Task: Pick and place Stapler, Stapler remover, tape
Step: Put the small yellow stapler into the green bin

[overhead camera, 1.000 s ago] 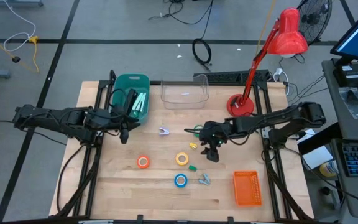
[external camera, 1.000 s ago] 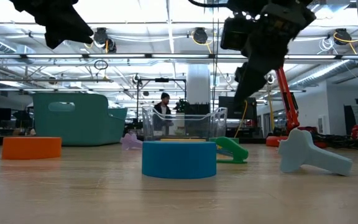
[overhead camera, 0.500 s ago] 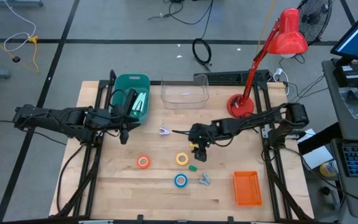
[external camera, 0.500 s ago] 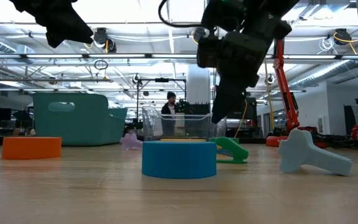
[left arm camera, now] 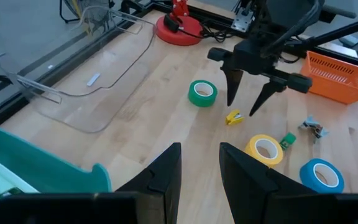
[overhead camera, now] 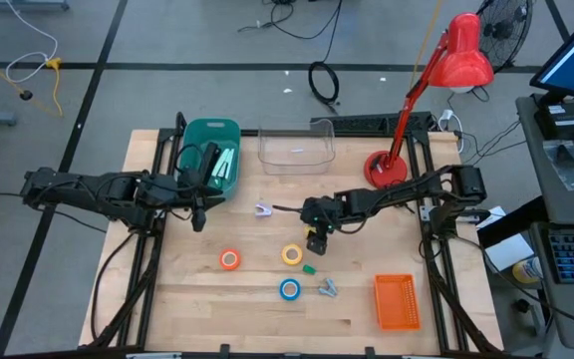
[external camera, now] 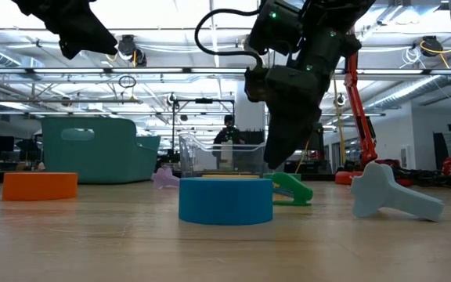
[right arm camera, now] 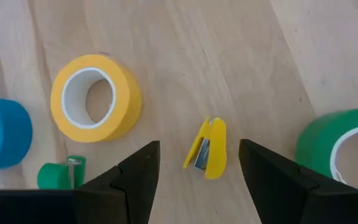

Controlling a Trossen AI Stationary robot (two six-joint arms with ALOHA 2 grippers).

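A small yellow stapler lies flat on the wooden table between the yellow tape and the green tape. My right gripper hangs open just above it, pointing steeply down, one finger to either side and touching nothing; it also shows from the left wrist, my right gripper. The blue tape and orange tape lie nearer the front edge. A small green piece and a grey-blue piece lie by the blue tape. My left gripper waits open, high beside the teal bin.
A clear bin stands at the far edge beside the teal bin. A red desk lamp stands at the far right, and an orange basket sits at the near right. A small lilac piece lies mid-table.
My right gripper has moved toward the table's left edge and come down, rolling a little, and now hangs over the yellow stapler. Its fingers stay open. No object has moved.
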